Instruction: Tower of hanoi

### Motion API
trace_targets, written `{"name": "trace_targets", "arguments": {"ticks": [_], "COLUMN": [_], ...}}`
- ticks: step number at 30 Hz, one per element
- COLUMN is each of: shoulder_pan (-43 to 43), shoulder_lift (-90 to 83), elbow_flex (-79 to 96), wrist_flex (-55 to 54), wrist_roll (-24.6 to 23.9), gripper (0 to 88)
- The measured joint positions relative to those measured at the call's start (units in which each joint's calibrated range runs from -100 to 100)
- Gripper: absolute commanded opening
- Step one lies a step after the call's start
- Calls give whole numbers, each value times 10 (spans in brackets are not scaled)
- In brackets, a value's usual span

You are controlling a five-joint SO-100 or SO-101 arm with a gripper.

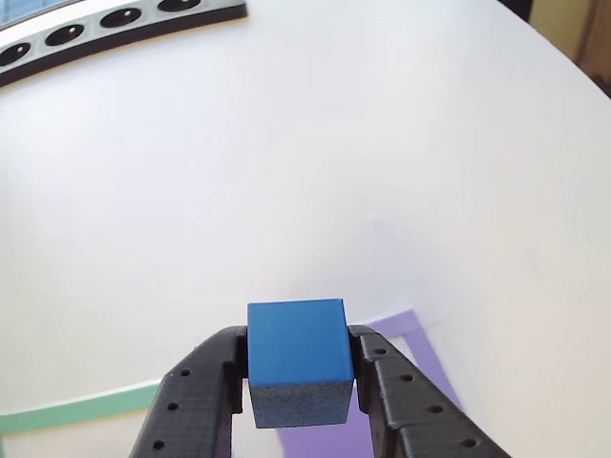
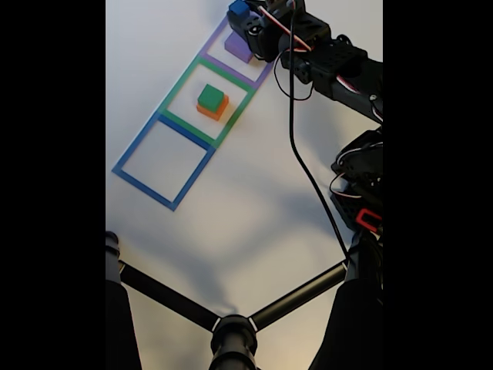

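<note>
Two views, each with gaps. In the fixed view the purple block [image 2: 237, 46] is partly covered by the arm [image 2: 331, 65], so its full outline cannot be made out, and black bands cut off both sides of the picture. In the other view the purple block [image 1: 329, 441] shows as a sliver below the cube, cut by the bottom edge, and the fingers [image 1: 406, 405] run out of the picture. End effector [image 1: 299, 382]: the black jaws are pinched on the blue cube [image 1: 298, 351], one finger against each side face, cube upright with its top face clear. In the fixed view the blue cube [image 2: 238, 9] sits at the tip of the end effector [image 2: 240, 15], near the top edge over the purple tape square [image 2: 266, 75]; whether it touches the purple block cannot be told. The green block [image 2: 210, 96] rests on the orange block [image 2: 213, 110] inside the green tape square [image 2: 176, 89]. The blue tape square [image 2: 139, 146] lies beside it on the white surface [image 2: 246, 216]. A perforated dark strip [image 1: 115, 24] lies at the far edge.
</note>
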Motion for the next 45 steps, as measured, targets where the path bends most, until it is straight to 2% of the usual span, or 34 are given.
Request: {"name": "trace_targets", "arguments": {"ticks": [5,12,16,21,29,33,39,45], "shoulder_pan": [-29,-96,-136,-174,-212,-217,-203,-197], "shoulder_lift": [-87,-107,-129,-155,-167,-182,-212,-224], "elbow_flex": [-142,-421,-504,-547,-543,-480,-293,-70], "wrist_flex": [278,656,781,851,873,837,674,433], "wrist_roll": [0,0,-4,-2,-4,-2,0,0], "gripper": [51,51,51,51,53,53,53,54]}}
